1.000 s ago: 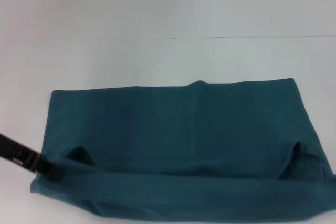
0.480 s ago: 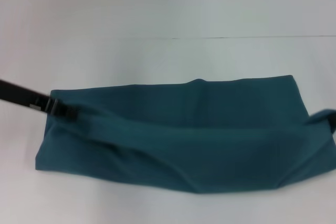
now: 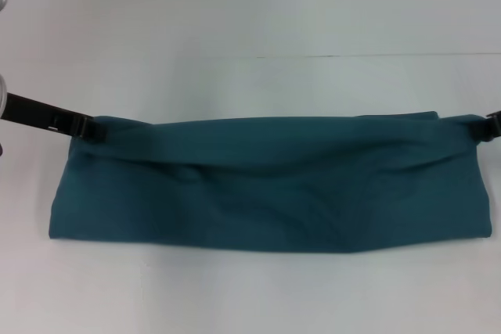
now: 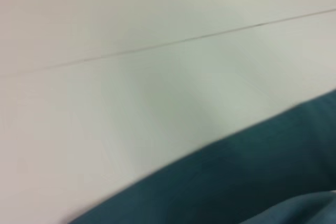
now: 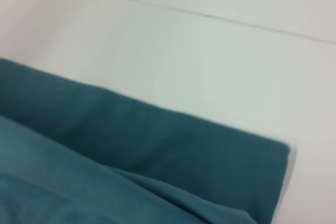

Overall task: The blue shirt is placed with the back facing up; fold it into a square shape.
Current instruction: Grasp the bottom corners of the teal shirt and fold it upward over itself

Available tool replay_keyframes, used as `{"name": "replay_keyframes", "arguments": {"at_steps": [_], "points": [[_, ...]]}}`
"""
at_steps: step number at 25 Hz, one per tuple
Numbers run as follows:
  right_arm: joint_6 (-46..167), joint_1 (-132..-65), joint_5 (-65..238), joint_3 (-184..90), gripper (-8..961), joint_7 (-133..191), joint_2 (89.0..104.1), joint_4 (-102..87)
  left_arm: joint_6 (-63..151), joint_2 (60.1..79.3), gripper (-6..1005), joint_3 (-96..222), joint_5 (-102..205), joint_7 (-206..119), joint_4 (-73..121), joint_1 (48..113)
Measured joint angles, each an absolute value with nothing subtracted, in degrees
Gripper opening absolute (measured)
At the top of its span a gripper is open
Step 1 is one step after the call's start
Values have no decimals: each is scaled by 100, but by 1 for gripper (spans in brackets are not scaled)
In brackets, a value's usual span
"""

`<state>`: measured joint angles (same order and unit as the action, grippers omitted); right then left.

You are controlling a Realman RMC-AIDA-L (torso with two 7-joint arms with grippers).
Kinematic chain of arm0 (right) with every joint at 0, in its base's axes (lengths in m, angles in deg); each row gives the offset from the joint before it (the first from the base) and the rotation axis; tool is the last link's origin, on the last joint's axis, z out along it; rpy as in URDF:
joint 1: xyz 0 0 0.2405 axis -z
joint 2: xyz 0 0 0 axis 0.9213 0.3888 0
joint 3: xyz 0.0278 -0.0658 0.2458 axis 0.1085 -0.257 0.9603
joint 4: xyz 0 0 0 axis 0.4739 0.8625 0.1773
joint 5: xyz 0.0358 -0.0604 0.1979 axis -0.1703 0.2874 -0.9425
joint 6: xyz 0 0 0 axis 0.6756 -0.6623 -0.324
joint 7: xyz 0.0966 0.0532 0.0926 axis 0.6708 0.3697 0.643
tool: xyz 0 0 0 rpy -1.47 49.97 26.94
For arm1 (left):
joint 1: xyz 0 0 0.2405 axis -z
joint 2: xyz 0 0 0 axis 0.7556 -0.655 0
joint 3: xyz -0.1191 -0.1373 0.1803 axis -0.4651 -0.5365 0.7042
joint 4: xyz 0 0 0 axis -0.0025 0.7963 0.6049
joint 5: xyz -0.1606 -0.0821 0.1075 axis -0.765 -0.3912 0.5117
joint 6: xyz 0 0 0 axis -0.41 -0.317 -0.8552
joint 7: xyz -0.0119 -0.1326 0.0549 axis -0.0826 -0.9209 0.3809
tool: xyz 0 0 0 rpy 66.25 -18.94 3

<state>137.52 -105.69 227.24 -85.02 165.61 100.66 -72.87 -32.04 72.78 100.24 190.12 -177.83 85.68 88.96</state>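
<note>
The blue shirt [image 3: 266, 185] lies across the white table as a long teal band, its near layer carried over the far half. My left gripper [image 3: 92, 127] is shut on the shirt's far left corner, the dark arm reaching in from the left edge. At the far right corner my right gripper [image 3: 487, 126] is shut on the cloth, mostly cut off by the frame. Teal cloth [image 4: 247, 182] fills one corner of the left wrist view. Two stacked layers of the shirt [image 5: 131, 166] show in the right wrist view; neither wrist view shows fingers.
The white table [image 3: 250, 29] stretches behind the shirt, crossed by a thin seam line [image 3: 352, 55]. A bare strip of table [image 3: 250, 295] lies in front of the shirt. A pale rounded part of the robot [image 3: 3, 84] sits at the left edge.
Both grippers have carried the shirt's near edge up and away from me, over the far half. The wide shape has become a narrow band, and the grippers now sit at its far corners.
</note>
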Motion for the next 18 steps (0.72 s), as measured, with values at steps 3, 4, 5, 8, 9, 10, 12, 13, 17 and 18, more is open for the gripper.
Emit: {"name": "replay_keyframes", "arguments": {"at_steps": [3, 4, 5, 8, 9, 10, 12, 13, 17, 18], "points": [[13250, -10599, 22795, -8767, 67, 16706, 10088, -7039, -2875, 7282, 54, 10037, 19063, -17757, 8367, 8897], [13104, -10623, 22849, -8832, 67, 16738, 10102, -6945, -2742, 7282, 54, 10038, 19082, -17743, 8276, 8908], [12982, -10646, 22894, -8882, 67, 16758, 10118, -6861, -2623, 7285, 54, 10049, 19092, -17729, 8198, 8920], [12686, -10701, 23019, -8962, 68, 16793, 10185, -6708, -2272, 7304, 54, 10183, 19105, -17705, 8034, 8930], [12582, -10714, 23078, -8977, 68, 16811, 10215, -6686, -2122, 7315, 55, 10259, 19110, -17703, 7986, 8928], [12480, -10725, 23134, -8991, 68, 16833, 10241, -6670, -2071, 7317, 55, 10278, 19113, -17703, 7972, 8928], [12248, -10747, 23241, -9010, 68, 16890, 10289, -6631, -1830, 7328, 55, 10386, 19124, -17711, 7912, 8923], [12147, -10758, 23269, -9019, 68, 16918, 10302, -6599, -1752, 7333, 55, 10405, 19125, -17718, 7895, 8923], [11877, -10820, 23300, -9080, 69, 16985, 10321, -6413, -1366, 7379, 55, 10429, 19128, -17736, 7801, 8943], [11828, -10834, 23303, -9099, 69, 16992, 10323, -6368, -1304, 7388, 55, 10430, 19132, -17738, 7765, 8947]]}}
